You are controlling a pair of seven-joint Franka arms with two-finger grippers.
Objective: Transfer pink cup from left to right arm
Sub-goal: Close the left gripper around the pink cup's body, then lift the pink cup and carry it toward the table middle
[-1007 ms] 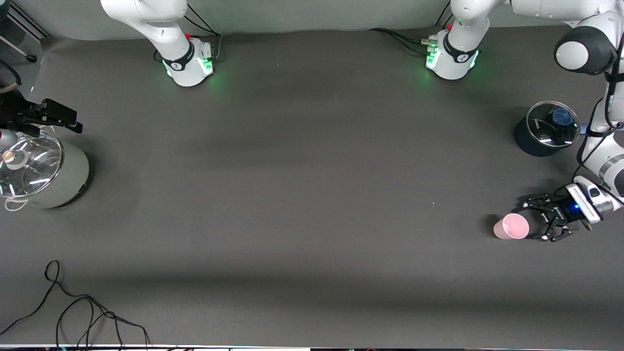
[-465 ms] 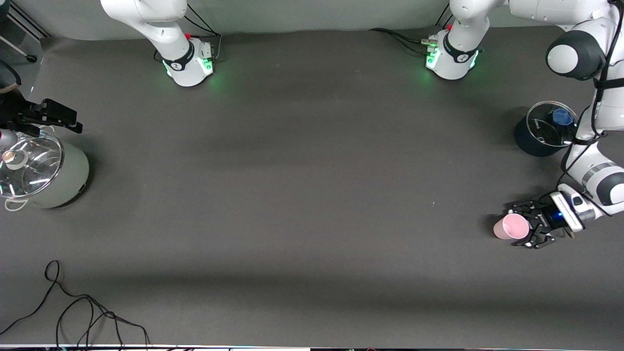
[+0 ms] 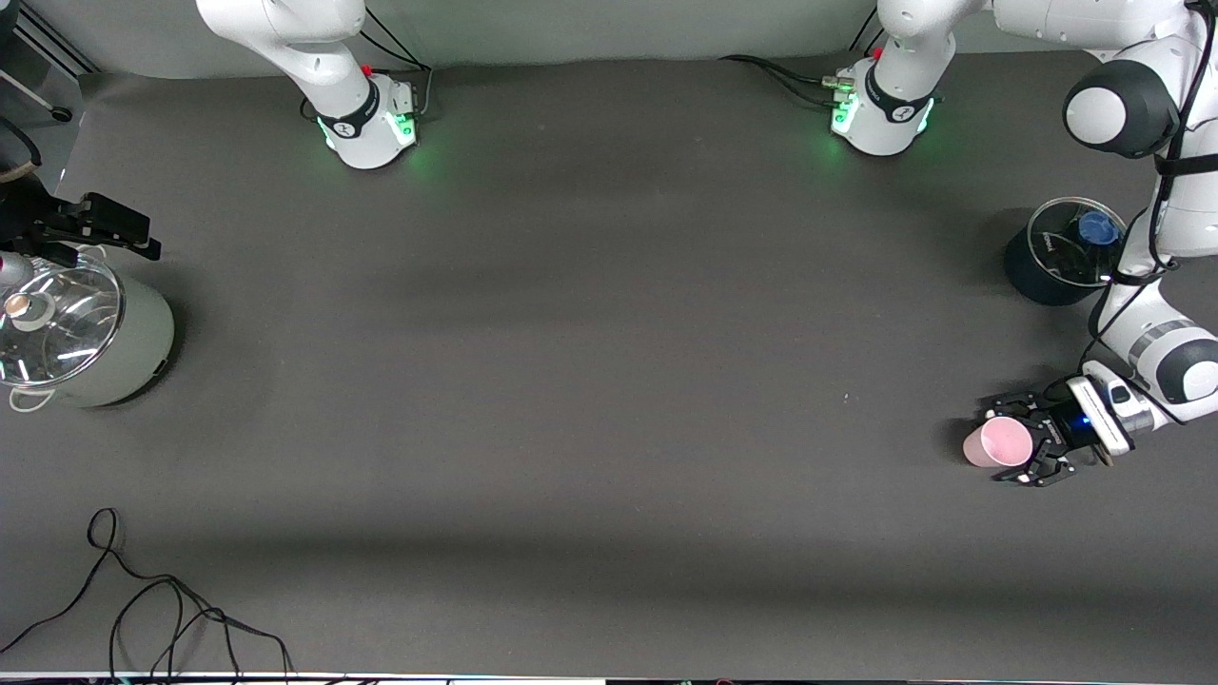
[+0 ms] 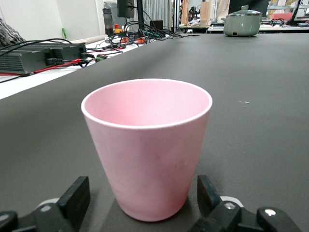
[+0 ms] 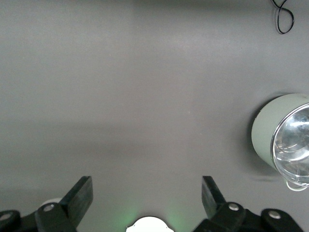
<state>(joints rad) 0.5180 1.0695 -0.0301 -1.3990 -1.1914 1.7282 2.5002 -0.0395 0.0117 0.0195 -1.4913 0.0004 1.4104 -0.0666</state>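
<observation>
The pink cup (image 3: pixel 996 443) stands upright on the dark table near the left arm's end. It fills the left wrist view (image 4: pixel 147 145). My left gripper (image 3: pixel 1001 445) is low at the table, open, with one finger on each side of the cup. In the left wrist view the left gripper (image 4: pixel 143 198) has its pads (image 4: pixel 77 195) standing apart from the cup's wall with a gap on both sides. My right gripper (image 3: pixel 141 236) is open and empty, up in the air over the right arm's end of the table, next to the grey-green pot. The right wrist view shows the right gripper (image 5: pixel 147 193) holding nothing.
A grey-green pot with a glass lid (image 3: pixel 90 333) stands at the right arm's end; it also shows in the right wrist view (image 5: pixel 270 140). A dark pot with a glass lid and blue knob (image 3: pixel 1066 252) stands farther from the front camera than the cup. A black cable (image 3: pixel 143 599) lies near the front edge.
My left gripper has moved along the table toward the cup, so its open fingers now stand on both sides of it. The cup and the right arm have not moved.
</observation>
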